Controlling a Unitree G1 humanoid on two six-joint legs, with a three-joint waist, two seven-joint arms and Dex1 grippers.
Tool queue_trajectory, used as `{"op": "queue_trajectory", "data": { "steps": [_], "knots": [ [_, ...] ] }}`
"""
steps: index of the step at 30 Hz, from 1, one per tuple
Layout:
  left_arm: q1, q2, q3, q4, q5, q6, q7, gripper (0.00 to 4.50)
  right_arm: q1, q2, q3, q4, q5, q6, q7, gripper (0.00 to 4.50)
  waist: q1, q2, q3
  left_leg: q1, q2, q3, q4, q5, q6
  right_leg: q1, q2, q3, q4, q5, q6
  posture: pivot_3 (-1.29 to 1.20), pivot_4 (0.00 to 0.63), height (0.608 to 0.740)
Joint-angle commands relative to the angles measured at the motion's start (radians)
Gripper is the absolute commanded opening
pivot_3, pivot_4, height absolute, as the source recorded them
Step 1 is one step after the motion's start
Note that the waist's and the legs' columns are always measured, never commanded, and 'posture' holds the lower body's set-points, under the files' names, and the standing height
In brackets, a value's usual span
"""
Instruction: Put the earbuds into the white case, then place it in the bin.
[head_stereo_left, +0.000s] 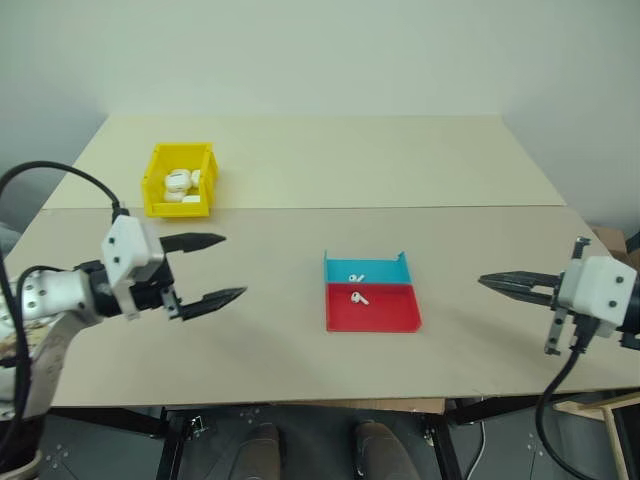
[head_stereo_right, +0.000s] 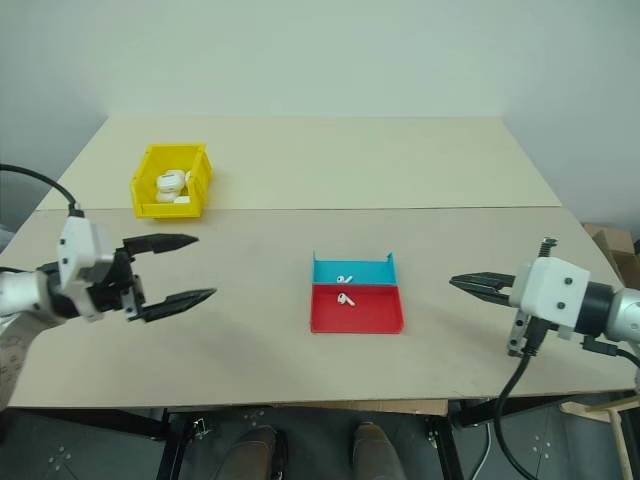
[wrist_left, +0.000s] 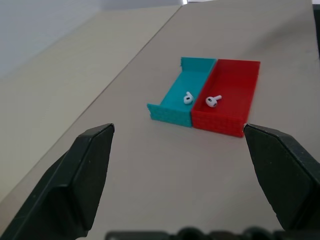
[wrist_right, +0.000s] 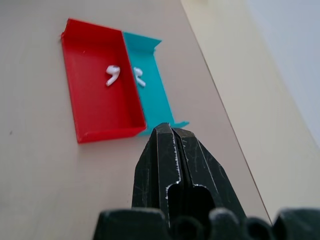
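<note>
left gripper (head_stereo_left: 218, 268): fingers wide apart, empty
right gripper (head_stereo_left: 486, 281): fingers pressed together, empty
tray (head_stereo_left: 372, 306): between both grippers, bare table (head_stereo_left: 300, 350) around
earbuds (head_stereo_left: 357, 297): in tray

White earbuds (head_stereo_left: 356, 288) lie in a red-and-blue tray (head_stereo_left: 385, 312); the bin (head_stereo_left: 158, 190) is yellow.

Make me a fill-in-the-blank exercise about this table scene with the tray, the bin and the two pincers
1. One tiny white earbud lies in the red half of the shallow plastic tray; the other earbud lies in the ____ half.
2. The left pincer is ____.
3. The right pincer is ____.
4. The small plastic open-top bin holding white items is ____ in colour.

Missing words: blue; open; shut; yellow
</note>
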Motion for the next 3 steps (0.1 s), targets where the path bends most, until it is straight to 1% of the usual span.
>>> {"op": "queue_trajectory", "data": {
  "steps": [1, 3],
  "knots": [
    [0.014, -0.004, 0.052, -0.036, -0.018, -0.003, 0.015, 4.47, -0.022, -0.023, -0.017, 0.036, -0.011, -0.063, 0.018, 0.00, 0.000, 0.000, 0.000, 0.000, 0.000, 0.000, 0.000, 0.000, 0.000, 0.000, 0.000, 0.000, 0.000, 0.000, 0.000, 0.00, 0.150, 0.740],
    [0.019, -0.008, 0.051, -0.033, 0.006, -0.026, 0.022, 4.47, -0.049, -0.024, 0.005, 0.049, -0.009, -0.065, 0.013, 0.00, 0.001, 0.000, 0.000, 0.000, 0.000, 0.000, -0.001, 0.000, 0.000, 0.000, 0.000, 0.001, 0.000, 0.001, 0.002, 0.00, 0.150, 0.740]
  ]
}}
